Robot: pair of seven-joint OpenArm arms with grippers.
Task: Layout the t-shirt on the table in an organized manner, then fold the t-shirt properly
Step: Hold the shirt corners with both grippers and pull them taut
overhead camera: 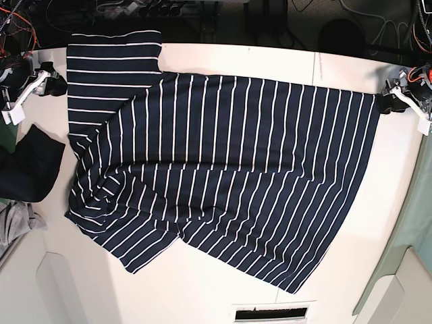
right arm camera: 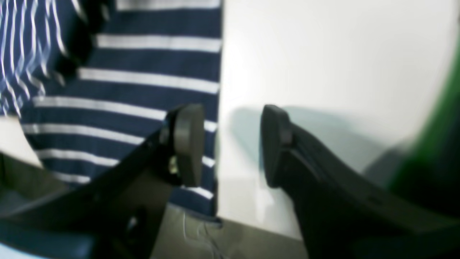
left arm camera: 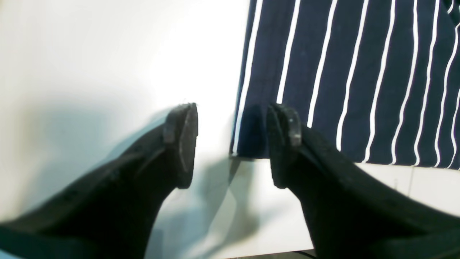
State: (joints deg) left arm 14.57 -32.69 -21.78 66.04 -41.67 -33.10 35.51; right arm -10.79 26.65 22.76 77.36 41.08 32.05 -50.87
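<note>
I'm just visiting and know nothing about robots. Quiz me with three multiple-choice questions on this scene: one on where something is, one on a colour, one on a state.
1. Where is the left gripper?
A. Over a corner of the t-shirt
B. Over its middle
C. Under the table

2. What colour are the shirt's stripes?
A. Red
B. White
C. Yellow

3. How is the shirt lying?
A. Folded into a small square
B. Rolled up
C. Spread out, bunched at one end

Answers:
1 A: the left wrist view shows its open jaws astride the shirt's corner.
2 B: thin white lines cross the navy fabric.
3 C: the base view shows it spread wide, with wrinkles near the right gripper.
</note>
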